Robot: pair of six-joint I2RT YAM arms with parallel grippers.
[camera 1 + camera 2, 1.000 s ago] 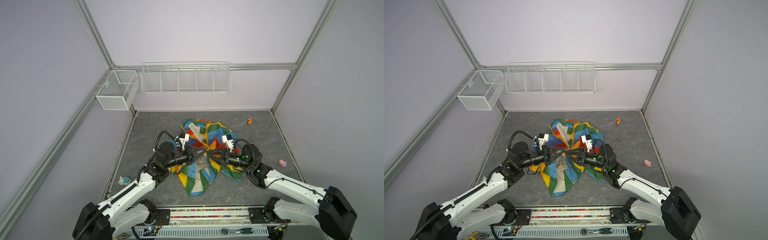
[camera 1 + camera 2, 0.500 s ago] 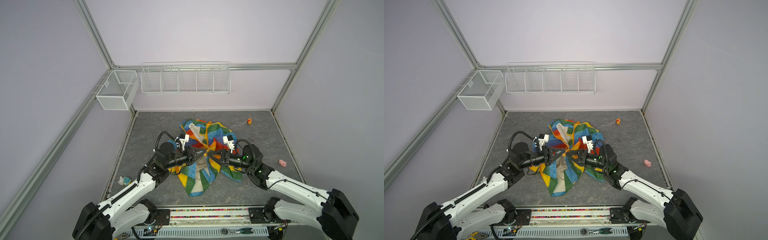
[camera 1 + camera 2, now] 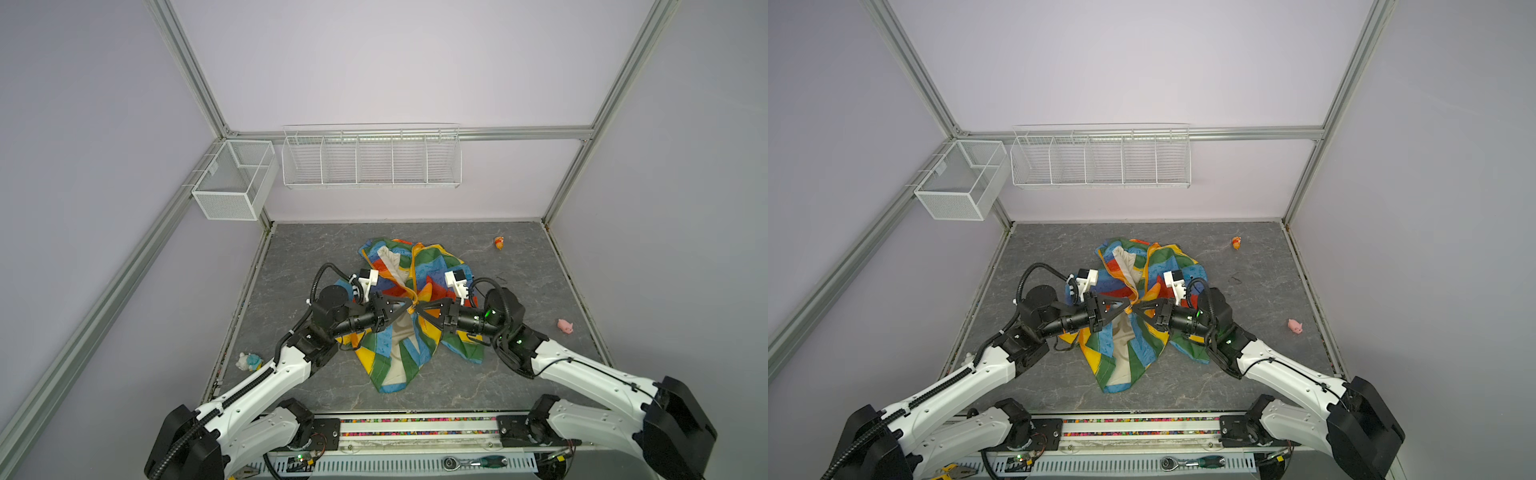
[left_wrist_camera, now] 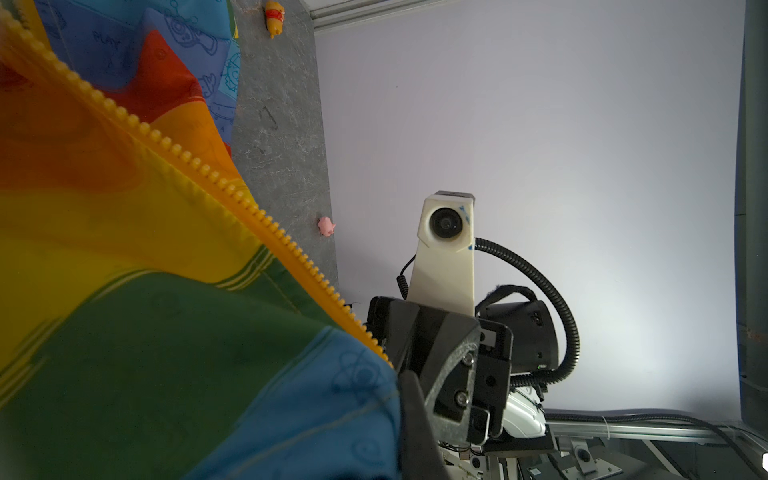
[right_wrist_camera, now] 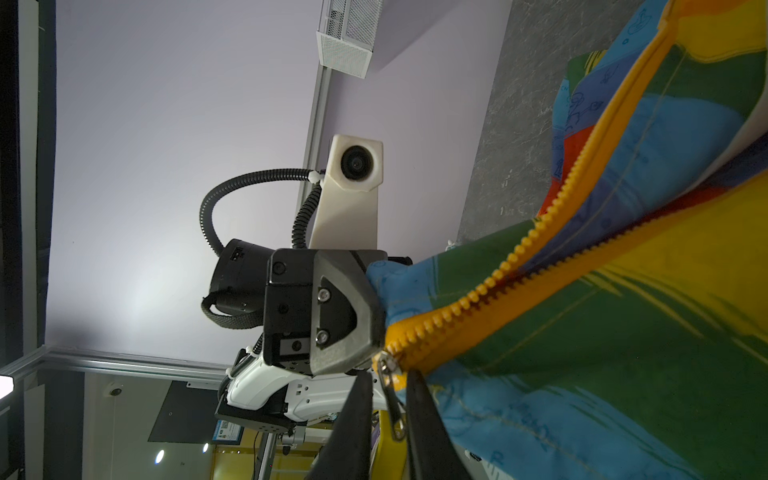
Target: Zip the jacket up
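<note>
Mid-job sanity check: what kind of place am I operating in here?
Probably a lab robot cell: aluminium frame posts and plain lilac walls box in the grey table, wire baskets hang above it, and hand tools lie along the near edge.

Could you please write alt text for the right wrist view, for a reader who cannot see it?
A metal zipper pull sits between the two fingers of the right end effector, where the yellow zipper of the rainbow-striped jacket ends. Facing the camera, the left end effector is clamped on a blue corner of it.
</note>
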